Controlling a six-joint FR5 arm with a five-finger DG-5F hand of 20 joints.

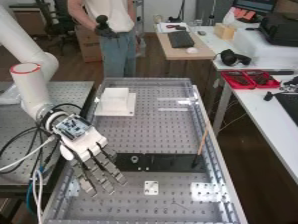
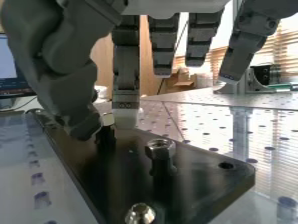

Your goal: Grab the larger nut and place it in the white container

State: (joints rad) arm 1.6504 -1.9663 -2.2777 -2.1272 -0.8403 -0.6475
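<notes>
From here I see the dark-grey hand (image 1: 86,142) over one end of the black plate (image 1: 174,162), fingers (image 2: 165,47) straight, with just a narrow space between the thumb (image 2: 83,117) and the nearest one. The larger nut (image 2: 159,148) stands upon the plate. Beyond the plate, on the same bench (image 1: 143,134), sits the white container (image 1: 116,96).

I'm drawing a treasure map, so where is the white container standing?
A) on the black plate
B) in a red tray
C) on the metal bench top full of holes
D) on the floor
C: in the high view the white container stands on the bench top, with rows of holes beside it, apart from the black plate.
</notes>
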